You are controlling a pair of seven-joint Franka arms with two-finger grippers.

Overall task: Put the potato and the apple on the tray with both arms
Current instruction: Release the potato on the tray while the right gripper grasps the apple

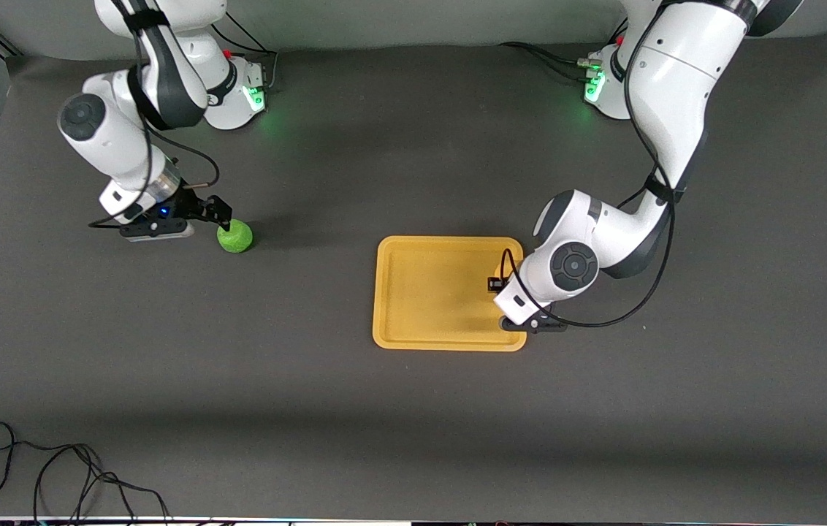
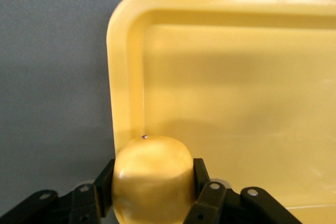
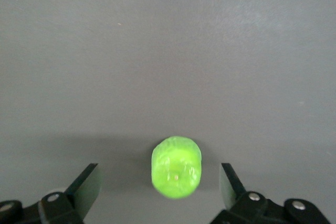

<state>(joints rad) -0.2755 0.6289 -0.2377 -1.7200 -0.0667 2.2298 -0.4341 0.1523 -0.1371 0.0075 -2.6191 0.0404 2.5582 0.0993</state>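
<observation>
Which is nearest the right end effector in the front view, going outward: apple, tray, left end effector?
1. apple, on the table below the right end effector's open fingers.
2. tray, mid-table.
3. left end effector, holding the potato over the tray's edge.

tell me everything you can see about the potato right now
The potato is a small, lumpy yellow-orange lump with a smooth, slightly glossy skin, a touch deeper in colour than the tray. The left gripper is shut on it, one black finger pressed to each side. It is held over the tray's rim at the left arm's end; whether it touches the tray cannot be told. In the front view the wrist hides nearly all of it.
</observation>
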